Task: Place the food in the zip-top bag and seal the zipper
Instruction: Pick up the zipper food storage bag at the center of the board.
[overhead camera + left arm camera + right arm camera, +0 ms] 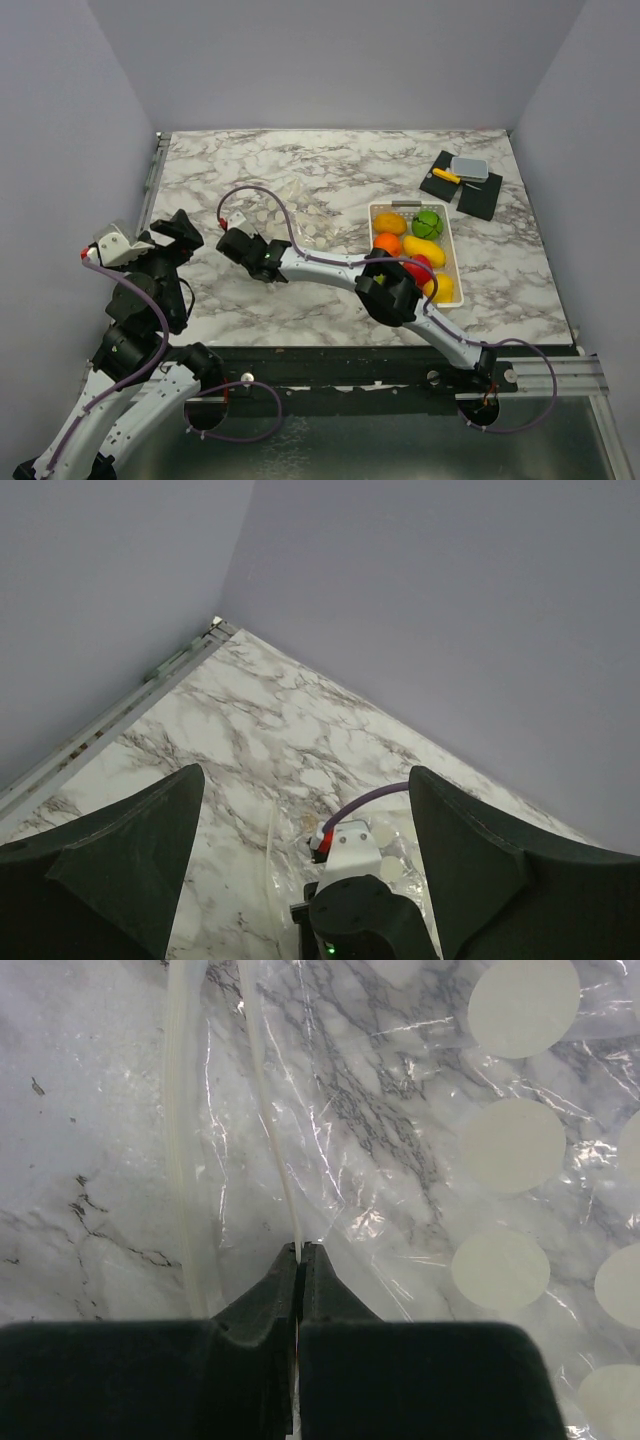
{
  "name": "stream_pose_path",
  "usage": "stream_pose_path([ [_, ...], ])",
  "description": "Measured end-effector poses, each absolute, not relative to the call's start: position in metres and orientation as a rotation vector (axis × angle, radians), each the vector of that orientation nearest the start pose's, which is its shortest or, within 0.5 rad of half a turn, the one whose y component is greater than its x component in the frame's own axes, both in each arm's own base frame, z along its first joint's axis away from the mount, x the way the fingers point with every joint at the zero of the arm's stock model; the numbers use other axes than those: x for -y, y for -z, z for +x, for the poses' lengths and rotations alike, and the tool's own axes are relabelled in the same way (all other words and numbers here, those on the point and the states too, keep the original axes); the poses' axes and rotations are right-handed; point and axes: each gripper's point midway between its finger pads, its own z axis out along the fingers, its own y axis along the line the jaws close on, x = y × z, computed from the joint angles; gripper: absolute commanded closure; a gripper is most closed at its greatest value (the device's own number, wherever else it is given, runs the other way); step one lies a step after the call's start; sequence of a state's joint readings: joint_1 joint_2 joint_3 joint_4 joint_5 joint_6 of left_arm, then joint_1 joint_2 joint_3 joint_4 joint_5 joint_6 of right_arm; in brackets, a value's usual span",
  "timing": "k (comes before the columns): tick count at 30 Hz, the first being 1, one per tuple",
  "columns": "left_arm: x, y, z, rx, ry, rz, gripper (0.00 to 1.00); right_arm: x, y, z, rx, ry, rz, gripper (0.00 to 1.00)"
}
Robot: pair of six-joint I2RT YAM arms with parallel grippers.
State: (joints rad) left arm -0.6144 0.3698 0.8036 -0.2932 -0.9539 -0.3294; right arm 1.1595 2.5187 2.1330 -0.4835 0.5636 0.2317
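Your overhead view places the clear, crinkly plastic zip-top bag flat on the grey-veined white marble tabletop, just left of the white rectangular slotted basket. That basket holds all the glossy toy fruits and vegetables, orange, yellow, red and green. None of them is in the bag. From up there you cannot tell what the right claw is doing at the bag's near-left edge. Your right wrist view settles it: the right claw has its dark, matte fingertips pressed together on a thin, pale, stiff zipper strip. This strip runs straight up from the pinch. A second, wider pale strip lies parallel on the left, apart from it. Only this view shows the bag's film up close, wrinkled, shiny and printed with flat pale round dots. The left wrist view shows the left claw spread wide and holding nothing. It sits above the tabletop's left side, looking down on the right arm's wrist.
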Motion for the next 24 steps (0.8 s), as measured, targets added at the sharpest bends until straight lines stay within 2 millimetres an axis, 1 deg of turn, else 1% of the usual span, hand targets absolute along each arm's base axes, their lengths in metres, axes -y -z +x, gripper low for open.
stream_pose_path([
  [4,-0.018,-0.353,0.210,-1.376,0.081,-0.572,0.15,-0.508,-0.034,0.315,-2.135,-0.029,-0.787,0.99],
  [7,-0.017,-0.353,0.211,-1.379,0.078,-0.570,0.15,-0.503,-0.044,0.314,-2.133,-0.036,-0.763,0.99],
  [11,-0.016,-0.352,0.212,-1.385,0.076,-0.567,0.15,-0.501,-0.068,0.314,-2.115,-0.059,-0.715,0.99],
  [15,-0.013,-0.351,0.213,-1.391,0.081,-0.556,0.12,-0.499,-0.098,0.317,-2.084,-0.090,-0.660,0.99],
  [19,-0.003,-0.351,0.216,-1.406,0.124,-0.515,0.12,-0.493,-0.123,0.317,-2.060,-0.107,-0.623,0.99],
  [22,0.006,-0.348,0.218,-1.428,0.166,-0.484,0.11,-0.485,-0.133,0.314,-2.052,-0.107,-0.609,0.99],
  [24,0.011,-0.343,0.218,-1.447,0.186,-0.469,0.09,-0.480,-0.136,0.313,-2.052,-0.103,-0.601,0.99],
])
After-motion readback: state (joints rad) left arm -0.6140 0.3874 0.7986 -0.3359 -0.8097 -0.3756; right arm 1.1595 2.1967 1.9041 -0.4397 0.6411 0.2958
